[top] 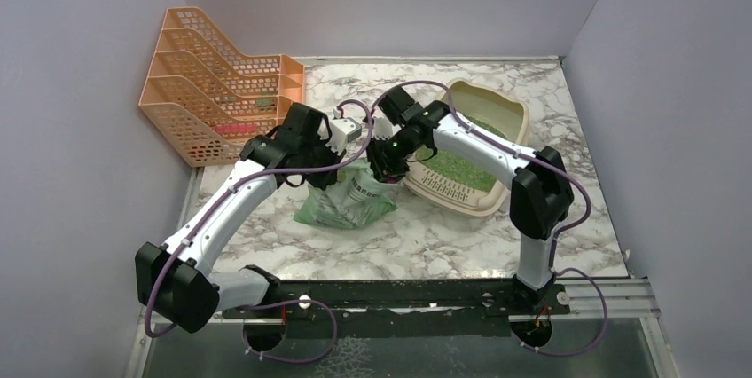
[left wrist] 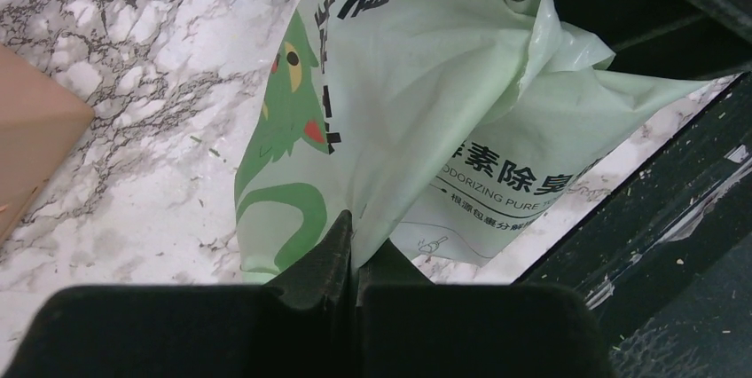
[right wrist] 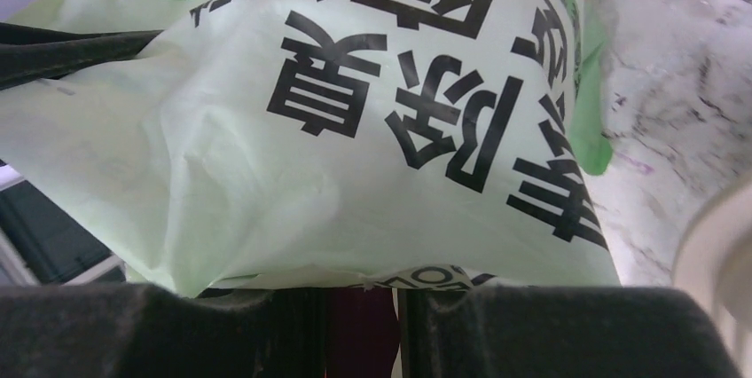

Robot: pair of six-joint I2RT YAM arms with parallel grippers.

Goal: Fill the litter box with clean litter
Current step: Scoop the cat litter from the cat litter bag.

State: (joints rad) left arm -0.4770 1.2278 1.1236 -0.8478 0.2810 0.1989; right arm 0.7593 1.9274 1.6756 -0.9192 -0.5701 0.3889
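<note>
The litter box (top: 510, 121) is a beige tray at the right middle of the table, with green litter (top: 461, 165) spread inside it. Its rim shows at the right edge of the right wrist view (right wrist: 720, 249). The litter bag (top: 348, 202), soft pale green with dark print, sits just left of the box. My left gripper (top: 321, 174) is shut on a fold of the bag (left wrist: 399, 85), pinched between its fingers (left wrist: 341, 245). My right gripper (top: 383, 170) holds the bag's upper edge (right wrist: 355, 129). Something dark red shows between its jaws.
An orange mesh file rack (top: 217, 85) stands at the back left, with something pink in it. Its corner shows in the left wrist view (left wrist: 31, 129). A small white device (top: 344, 129) is mounted on my left wrist. Walls close in on three sides.
</note>
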